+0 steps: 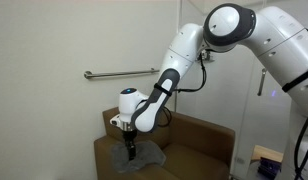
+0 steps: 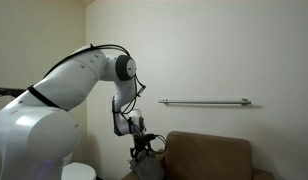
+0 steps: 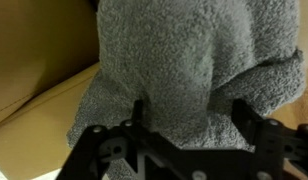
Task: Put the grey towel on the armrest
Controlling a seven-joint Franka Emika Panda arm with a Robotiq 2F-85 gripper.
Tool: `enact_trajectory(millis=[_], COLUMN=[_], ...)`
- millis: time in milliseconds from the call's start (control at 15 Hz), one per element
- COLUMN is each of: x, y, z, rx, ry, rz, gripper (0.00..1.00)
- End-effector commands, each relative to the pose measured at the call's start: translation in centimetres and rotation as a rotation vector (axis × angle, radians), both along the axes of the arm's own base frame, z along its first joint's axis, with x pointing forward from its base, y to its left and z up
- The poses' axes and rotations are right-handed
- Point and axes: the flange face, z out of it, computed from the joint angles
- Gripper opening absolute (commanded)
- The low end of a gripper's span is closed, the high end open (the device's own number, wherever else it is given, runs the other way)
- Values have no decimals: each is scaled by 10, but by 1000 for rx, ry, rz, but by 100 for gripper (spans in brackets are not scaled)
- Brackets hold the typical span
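1. Black fingers [image 3: 140,115] fill the bottom of the wrist view. They are almost fully open, with a thick fold of the grey towel [image 3: 179,70] between them.
2. We see the towel as deep-piled terry cloth, rumpled and filling most of that view. A tan strip of the armchair [image 3: 29,105] shows beside it.
3. In both exterior views the white arm [image 1: 169,80] reaches down from above. The towel [image 1: 135,156] sits under the fingers like a small tent, its lower part spread on the brown upholstered armchair [image 1: 199,150].
4. The towel sits near a corner of the armchair, close to its edge and right up by the raised back.
5. We cannot tell whether the patch under the towel is the armrest itself or the seat beside it.
6. We judge the towel to be light, soft and limp, and not fragile. Its rough pile should grip well, so a slip looks unlikely.
7. We expect the loose ends to sag and trail once it is lifted.
8. The best hold, in our view, is a gathered fold near the middle, so that both ends hang evenly. A pinch at one corner would let the rest drag.
9. We see no container in any view, and nothing lies inside or on top of the towel.
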Motion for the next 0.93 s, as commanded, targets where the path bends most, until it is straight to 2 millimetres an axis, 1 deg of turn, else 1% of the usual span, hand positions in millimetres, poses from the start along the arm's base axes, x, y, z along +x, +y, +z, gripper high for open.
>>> enact_trajectory(millis=[0, 533, 867], x=[-4, -9, -20], y=[-5, -6, -13], z=[8, 26, 37], rx=[16, 51, 60], ry=[-2, -83, -131], rz=[11, 10, -5], gripper=[100, 100, 100])
